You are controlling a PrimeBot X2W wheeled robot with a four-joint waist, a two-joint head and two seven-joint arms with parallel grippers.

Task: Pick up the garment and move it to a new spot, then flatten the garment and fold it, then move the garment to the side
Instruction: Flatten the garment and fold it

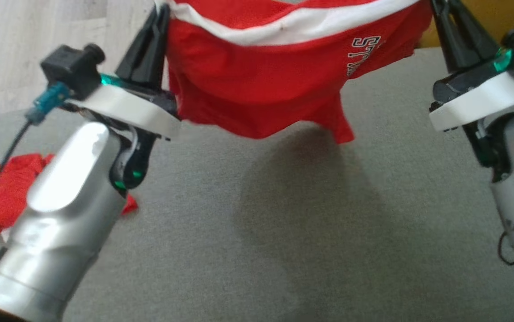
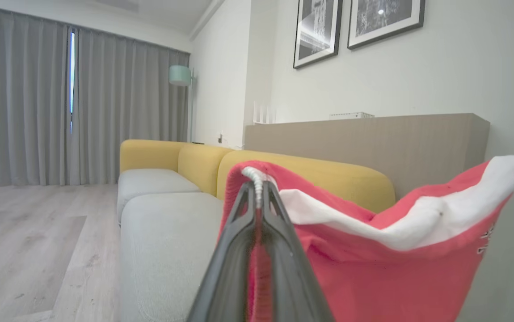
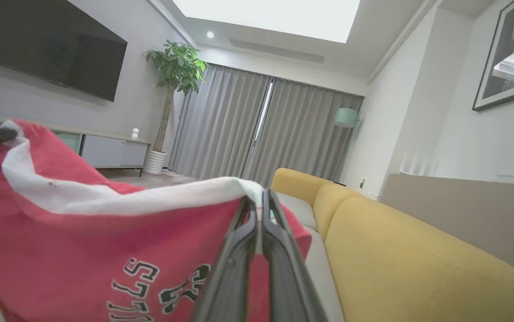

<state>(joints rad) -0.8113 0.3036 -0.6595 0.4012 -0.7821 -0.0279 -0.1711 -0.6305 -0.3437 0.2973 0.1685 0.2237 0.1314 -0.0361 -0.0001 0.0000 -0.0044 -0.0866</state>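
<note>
A red garment (image 1: 279, 85) with a white band and black-and-white lettering hangs in the air above the grey seat, stretched between both grippers. My left gripper (image 1: 161, 20) is shut on its left top corner; in the left wrist view the fingers pinch the white hem of the garment (image 2: 373, 250) at the left gripper (image 2: 257, 188). My right gripper (image 1: 438, 9) is shut on the right top corner. In the right wrist view the garment (image 3: 105, 241) sags left from the right gripper (image 3: 259, 201). Its lower edge droops free of the seat.
A second red cloth (image 1: 6, 197) lies crumpled on the grey sofa seat (image 1: 261, 232) at the left, partly behind my left forearm. A yellow sofa backrest (image 3: 418, 259) runs along the far side. Wooden floor (image 2: 29, 241) lies beyond the seat's left edge.
</note>
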